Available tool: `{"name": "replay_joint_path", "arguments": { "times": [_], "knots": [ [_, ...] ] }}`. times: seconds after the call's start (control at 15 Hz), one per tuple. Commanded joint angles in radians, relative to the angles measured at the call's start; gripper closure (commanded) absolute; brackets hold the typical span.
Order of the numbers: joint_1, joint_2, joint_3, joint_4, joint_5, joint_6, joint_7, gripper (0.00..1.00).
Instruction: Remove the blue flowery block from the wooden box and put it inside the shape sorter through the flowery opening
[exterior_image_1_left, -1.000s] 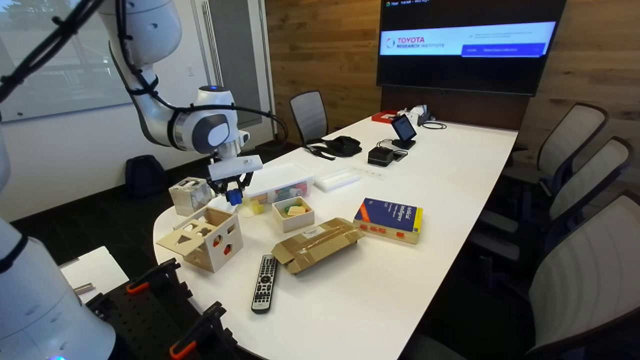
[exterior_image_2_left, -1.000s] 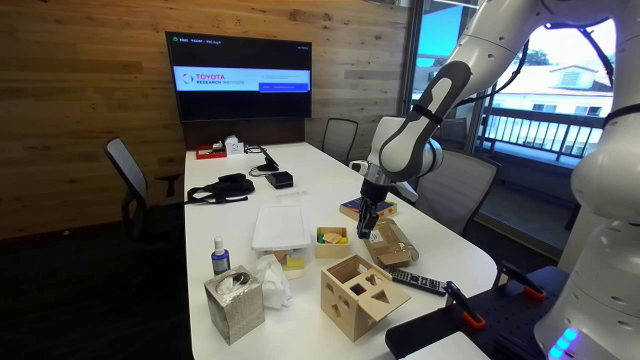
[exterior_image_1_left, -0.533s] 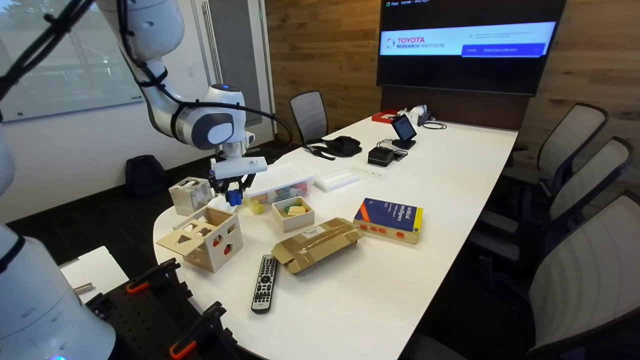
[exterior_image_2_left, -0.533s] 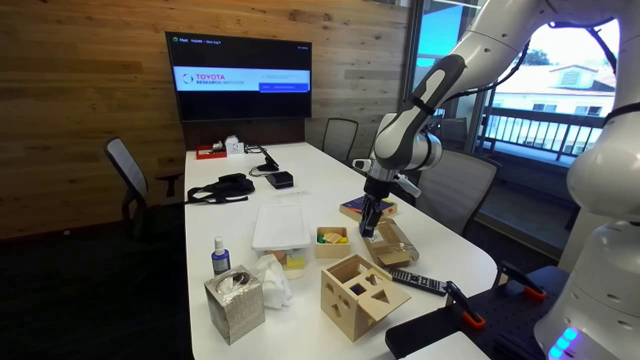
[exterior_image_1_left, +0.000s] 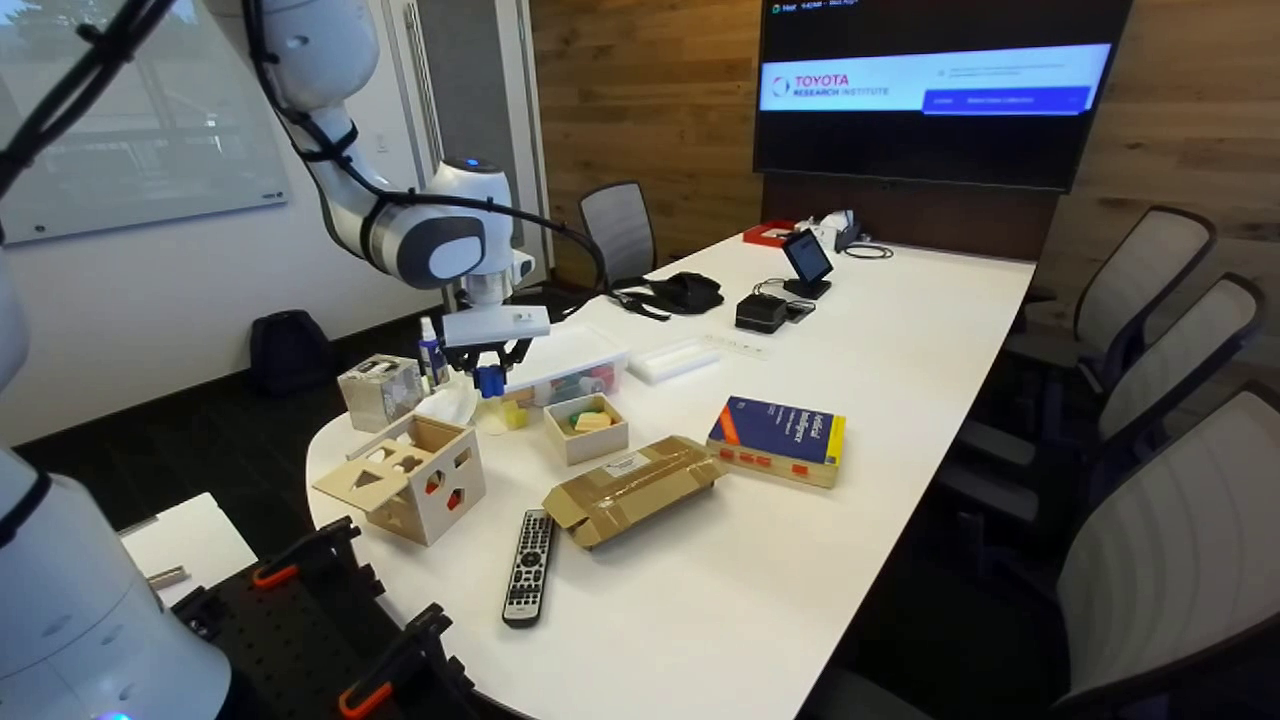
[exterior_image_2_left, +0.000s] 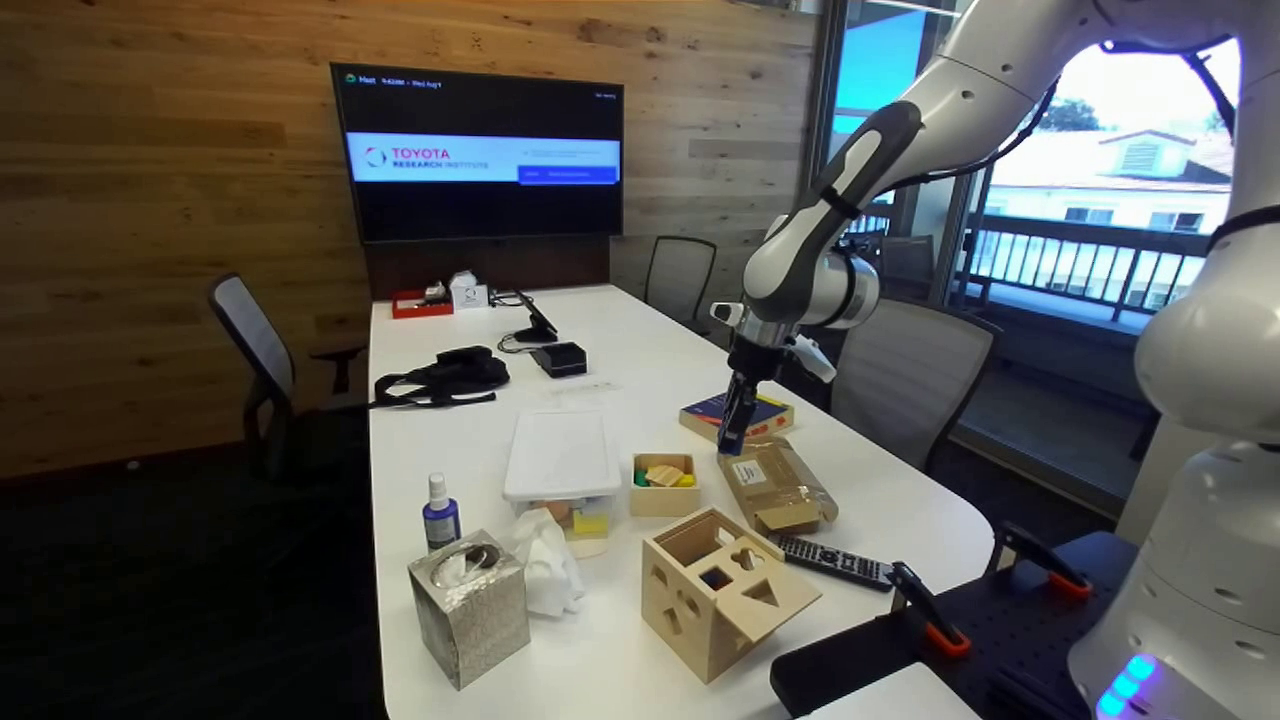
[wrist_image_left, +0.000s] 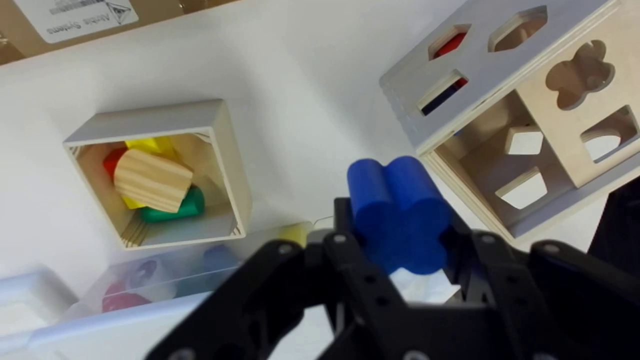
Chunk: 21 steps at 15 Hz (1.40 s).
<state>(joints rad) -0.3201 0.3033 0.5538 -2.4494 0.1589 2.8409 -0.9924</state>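
Observation:
My gripper (exterior_image_1_left: 490, 366) is shut on the blue flowery block (wrist_image_left: 400, 215); its lobed end faces the wrist camera. The gripper (exterior_image_2_left: 737, 425) and block are held above the table. The shape sorter (exterior_image_1_left: 452, 495) stands on the table, also in the wrist view (wrist_image_left: 485, 75). Its lid is slid partly off and overhangs one side. The flowery opening (wrist_image_left: 580, 75) is in this lid, also visible in an exterior view (exterior_image_2_left: 748, 558). The wooden box (exterior_image_2_left: 665, 505) holds yellow, green, red and plain wood pieces; it is left of the block in the wrist view (wrist_image_left: 232, 170).
Around stand a lidded plastic tub (exterior_image_2_left: 563, 455), a tissue box (exterior_image_2_left: 470, 610), crumpled tissue (exterior_image_2_left: 548, 570), a spray bottle (exterior_image_2_left: 441, 515), a cardboard box (exterior_image_1_left: 640, 490), a remote (exterior_image_1_left: 528, 570) and a thick book (exterior_image_1_left: 780, 435). Clamps (exterior_image_2_left: 930, 610) line the robot's mount.
In an exterior view my gripper has moved right and slightly up, away from the shape sorter, with the block still held. The spray bottle has come into sight behind it.

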Motion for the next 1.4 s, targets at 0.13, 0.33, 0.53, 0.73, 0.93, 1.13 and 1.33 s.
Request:
{"name": "replay_joint_path", "arguments": {
  "times": [0.13,0.33,0.53,0.73,0.93,1.13,1.33],
  "knots": [
    [0.063,-0.002,-0.053,0.005,0.026,-0.005,-0.019,0.84],
    [0.120,0.000,-0.084,-0.010,0.006,-0.004,-0.014,0.84],
    [0.178,-0.016,-0.085,-0.040,-0.004,-0.005,-0.005,0.84],
    [0.231,-0.025,-0.082,-0.081,-0.012,-0.001,0.008,0.84],
    [0.276,-0.035,-0.094,-0.125,-0.036,0.004,0.018,0.84],
    [0.305,-0.044,-0.112,-0.153,-0.082,0.000,0.019,0.84],
    [0.302,-0.030,-0.105,-0.158,-0.118,-0.001,-0.020,0.84]
  ]
}}
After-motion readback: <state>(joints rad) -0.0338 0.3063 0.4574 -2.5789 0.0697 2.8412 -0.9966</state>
